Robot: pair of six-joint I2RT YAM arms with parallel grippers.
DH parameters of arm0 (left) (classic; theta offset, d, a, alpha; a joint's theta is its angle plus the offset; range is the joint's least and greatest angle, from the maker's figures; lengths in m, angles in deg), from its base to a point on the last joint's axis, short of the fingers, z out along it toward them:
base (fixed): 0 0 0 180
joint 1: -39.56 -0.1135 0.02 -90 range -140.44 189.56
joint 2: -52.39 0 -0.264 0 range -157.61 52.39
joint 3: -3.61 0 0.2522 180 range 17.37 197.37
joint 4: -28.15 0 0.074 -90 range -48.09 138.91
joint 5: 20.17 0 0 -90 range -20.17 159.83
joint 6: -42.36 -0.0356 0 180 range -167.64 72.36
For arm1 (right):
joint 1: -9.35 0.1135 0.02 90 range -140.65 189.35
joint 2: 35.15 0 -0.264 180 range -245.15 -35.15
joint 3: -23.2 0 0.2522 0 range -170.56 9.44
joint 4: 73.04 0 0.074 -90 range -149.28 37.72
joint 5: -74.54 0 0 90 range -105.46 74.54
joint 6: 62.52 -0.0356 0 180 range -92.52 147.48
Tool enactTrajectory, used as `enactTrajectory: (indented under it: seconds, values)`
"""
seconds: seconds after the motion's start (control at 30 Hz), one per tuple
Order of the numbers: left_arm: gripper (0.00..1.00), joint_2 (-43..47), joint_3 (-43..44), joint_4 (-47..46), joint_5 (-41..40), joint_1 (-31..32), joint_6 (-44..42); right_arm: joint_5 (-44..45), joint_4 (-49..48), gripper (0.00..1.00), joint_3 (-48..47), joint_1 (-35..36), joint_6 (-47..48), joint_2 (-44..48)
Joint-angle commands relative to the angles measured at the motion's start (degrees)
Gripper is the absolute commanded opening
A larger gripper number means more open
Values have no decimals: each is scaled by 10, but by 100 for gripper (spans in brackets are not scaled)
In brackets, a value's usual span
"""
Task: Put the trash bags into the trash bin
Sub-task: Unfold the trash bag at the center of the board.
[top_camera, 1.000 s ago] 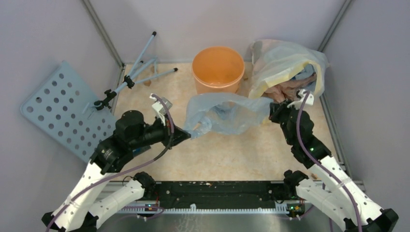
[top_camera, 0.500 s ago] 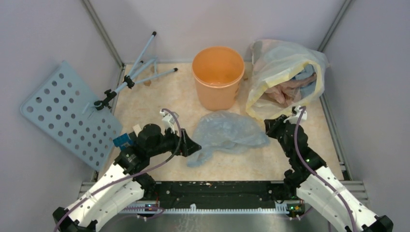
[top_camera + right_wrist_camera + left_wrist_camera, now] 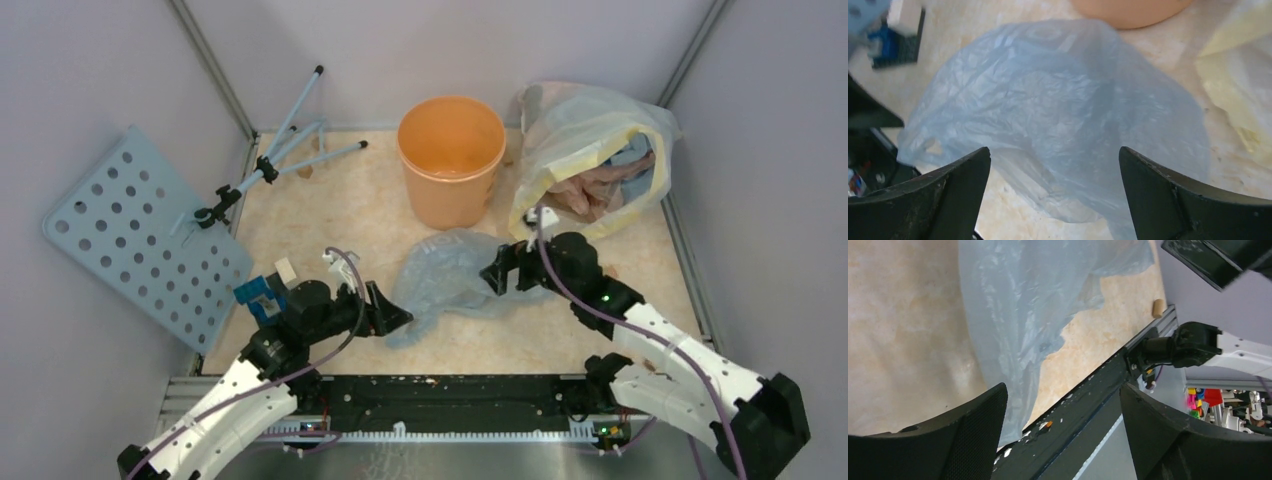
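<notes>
The trash bag (image 3: 462, 283) is seen lying crumpled on the table (image 3: 330, 220), just in front of the trash bin (image 3: 451, 160), not in it. The left pincer (image 3: 402, 318) is spread with nothing held, the bag's near-left edge just ahead of its fingers. The right pincer (image 3: 493, 274) is spread too, hung over the bag's right side (nothing pinched in its wrist view).

Step judged: regrasp. A bunched fold should be taken, not a single flat layer. The jaws should be brought low and closed on gathered film, since thin plastic is likely to slip. The lift should be made high enough that the hanging tail clears the rim.

- Bag: thin, crinkly, translucent grey-blue film, floppy, faint pale marks.
- Bin: rigid orange plastic, round, tapered, smooth rim, mouth open.
- Table: mottled beige, hard, flat.
</notes>
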Motion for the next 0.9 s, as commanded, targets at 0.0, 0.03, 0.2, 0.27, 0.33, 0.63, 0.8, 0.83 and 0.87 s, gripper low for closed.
enactTrajectory:
  seconds: [0.0,0.03,0.2,0.27,0.33,0.63,0.8,0.83,0.87]
  values:
    - [87,-36,-25,-41,15,0,9,12,36,99,-72,95,129,-86]
    - [87,-41,-28,-47,12,0,8,29,38,99,-80,113,142,-101]
    - [80,-55,-37,-55,-7,1,-2,97,-45,99,-68,171,197,-111]
    - [76,-58,-42,-56,-9,1,-7,118,-98,99,-50,191,233,-108]
    - [76,-61,-48,-55,-11,1,-8,121,-132,99,-37,203,280,-111]
    - [77,-60,-112,-128,-2,1,4,70,-195,99,-13,227,475,-121]
    - [77,-52,-89,-82,-37,1,-14,10,-124,97,-39,227,560,-159]
    - [75,-48,-88,-81,-38,1,-17,6,-120,97,-39,227,565,-164]
    - [73,-44,-89,-86,-35,1,-19,4,-121,97,-36,227,570,-168]
